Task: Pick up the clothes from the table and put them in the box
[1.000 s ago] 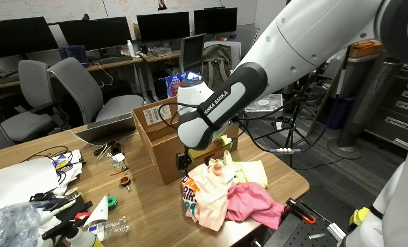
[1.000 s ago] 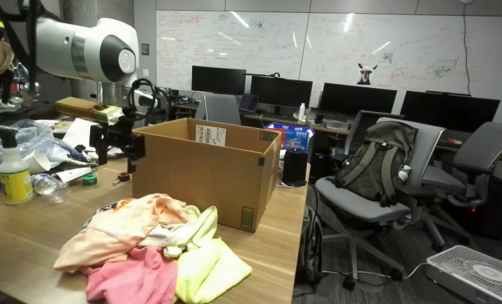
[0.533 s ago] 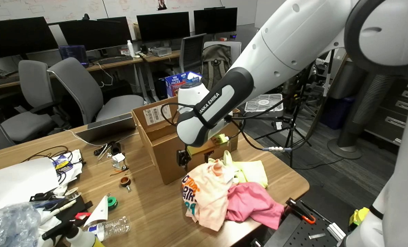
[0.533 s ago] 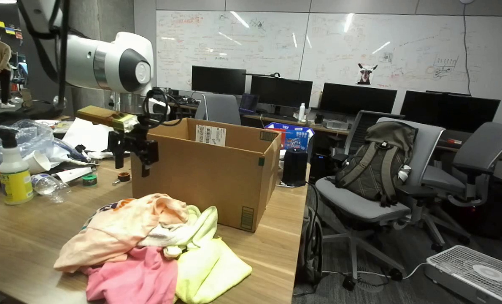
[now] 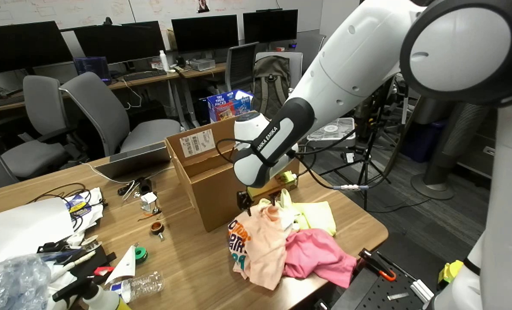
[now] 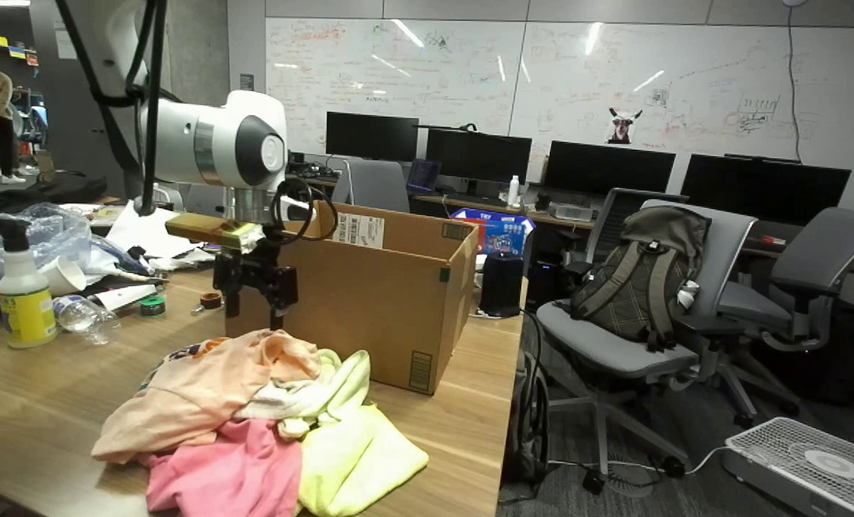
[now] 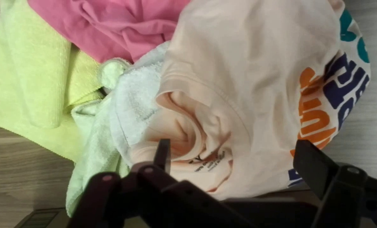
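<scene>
Probably the peach T-shirt [image 7: 255, 95] will handle light and soft; I would pinch its bunched collar [image 7: 197, 136], near my 2 jaws, which stand apart, holding nothing.

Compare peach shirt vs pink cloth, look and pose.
The peach shirt carries multicolored lettering; the pink cloth shows none.
The peach shirt lies nearer the box; the pink cloth lies farther away.
The open tool is over the peach shirt, not the pink cloth.
Both lie crumpled on the table.
</scene>
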You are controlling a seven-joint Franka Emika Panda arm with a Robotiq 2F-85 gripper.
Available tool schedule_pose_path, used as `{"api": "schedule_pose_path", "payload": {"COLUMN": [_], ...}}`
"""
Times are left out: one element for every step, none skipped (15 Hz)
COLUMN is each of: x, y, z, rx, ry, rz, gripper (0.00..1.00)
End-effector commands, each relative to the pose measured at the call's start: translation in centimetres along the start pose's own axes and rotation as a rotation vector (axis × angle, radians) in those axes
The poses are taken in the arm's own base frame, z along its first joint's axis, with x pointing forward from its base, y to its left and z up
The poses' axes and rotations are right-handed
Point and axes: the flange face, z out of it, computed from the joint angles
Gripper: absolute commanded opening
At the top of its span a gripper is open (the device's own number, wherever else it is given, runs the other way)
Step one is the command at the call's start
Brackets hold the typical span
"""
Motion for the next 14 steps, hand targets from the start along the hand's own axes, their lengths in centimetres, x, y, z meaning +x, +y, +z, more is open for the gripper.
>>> {"api": "schedule_pose_path", "payload": {"x": [-0.5, -1.0, -1.4, -1.9, -2.3, -2.8, -3.3, -3.7, -4.1, -4.5, -4.8, -5.0, -5.1, -5.1], "y": [0.6, 0.8, 0.9, 1.0, 1.1, 1.2, 1.3, 1.4, 1.5, 1.4, 1.4, 1.2, 1.0, 0.7], "z": [1.7, 2.4, 2.9, 3.5, 3.9, 4.2, 4.5, 4.9, 5.1, 5.2, 5.4, 5.5, 5.5, 5.5], "rx": [-0.040, -0.049, -0.057, -0.066, -0.074, -0.083, -0.093, -0.106, -0.115, -0.128, -0.136, -0.139, -0.137, -0.131], "ry": [-0.034, -0.059, -0.080, -0.102, -0.123, -0.146, -0.170, -0.201, -0.229, -0.268, -0.288, -0.306, -0.319, -0.326], "rz": [-0.002, -0.008, -0.010, -0.018, -0.020, -0.027, -0.034, -0.045, -0.052, -0.063, -0.074, -0.085, -0.095, -0.105], "gripper": [1.00, 1.00, 1.00, 1.00, 1.00, 1.00, 1.00, 1.00, 1.00, 1.00, 1.00, 1.00, 1.00, 1.00]}}
